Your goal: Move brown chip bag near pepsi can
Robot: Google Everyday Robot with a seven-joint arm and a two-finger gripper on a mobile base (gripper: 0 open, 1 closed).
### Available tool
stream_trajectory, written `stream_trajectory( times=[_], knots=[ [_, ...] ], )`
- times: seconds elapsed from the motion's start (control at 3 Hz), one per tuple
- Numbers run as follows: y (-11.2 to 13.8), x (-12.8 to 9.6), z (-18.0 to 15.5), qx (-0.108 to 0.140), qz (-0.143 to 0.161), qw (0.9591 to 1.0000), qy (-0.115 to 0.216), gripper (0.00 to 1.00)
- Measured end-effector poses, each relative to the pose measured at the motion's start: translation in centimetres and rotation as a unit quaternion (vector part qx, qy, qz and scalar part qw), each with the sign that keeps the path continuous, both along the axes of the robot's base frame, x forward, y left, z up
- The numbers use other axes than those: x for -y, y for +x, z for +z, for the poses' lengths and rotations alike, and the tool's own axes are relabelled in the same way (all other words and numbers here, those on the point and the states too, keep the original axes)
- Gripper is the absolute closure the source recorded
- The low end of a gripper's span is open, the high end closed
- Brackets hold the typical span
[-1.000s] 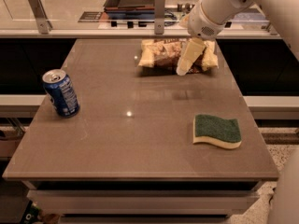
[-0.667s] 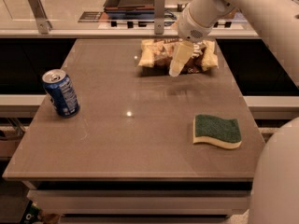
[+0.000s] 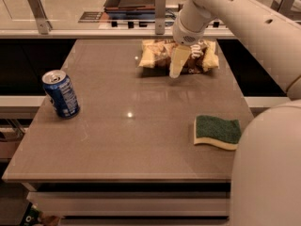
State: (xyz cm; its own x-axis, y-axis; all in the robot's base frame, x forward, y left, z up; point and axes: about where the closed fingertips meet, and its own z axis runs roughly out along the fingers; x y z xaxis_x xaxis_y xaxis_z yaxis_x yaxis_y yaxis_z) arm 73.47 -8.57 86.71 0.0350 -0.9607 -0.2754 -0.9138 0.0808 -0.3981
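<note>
At the far edge of the worktop (image 3: 141, 145), the brown chip bag (image 3: 151, 55) sits right where it was a sec ago. The end effector (image 3: 178, 62) has slid left across it and is now low over the bag's middle. We can't tell if it's spread or already pinching. Prob. still lining up the grasp, nothing moved yet. Pepsi can (image 3: 61, 94) is well apart, near the left edge. Bare worktop lies between them, and the sponge (image 3: 217, 132) is off right, out of the path.
</note>
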Motion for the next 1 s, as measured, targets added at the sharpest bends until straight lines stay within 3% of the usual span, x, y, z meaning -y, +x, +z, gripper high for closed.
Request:
stream_trajectory(
  times=[1.0],
  knots=[
    [3.3, 1.4, -1.6, 0.020, -0.005, 0.9991, -0.038, 0.00]
  ],
)
